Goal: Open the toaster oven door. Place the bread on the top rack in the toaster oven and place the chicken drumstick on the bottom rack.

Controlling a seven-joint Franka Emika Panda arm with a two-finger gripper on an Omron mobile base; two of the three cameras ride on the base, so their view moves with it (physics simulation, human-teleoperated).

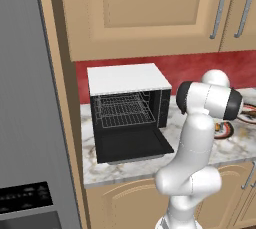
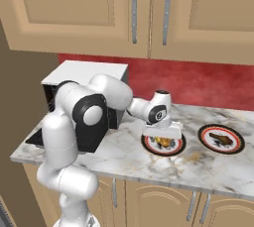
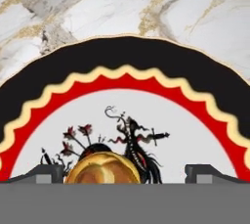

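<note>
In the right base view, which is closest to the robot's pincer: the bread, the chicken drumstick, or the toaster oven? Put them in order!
Pincer, open, nearest first:
1. The bread, right under it on the nearer plate.
2. The chicken drumstick, on the other plate to the right in this view.
3. The toaster oven, far off to the left, door open.

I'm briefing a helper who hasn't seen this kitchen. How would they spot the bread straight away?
Start at the toaster oven on the marble counter. Two round plates sit to its right; the bread is on the nearer plate, directly under the gripper. It is golden-tan, unlike the darker brown chicken drumstick on the farther plate.
</note>
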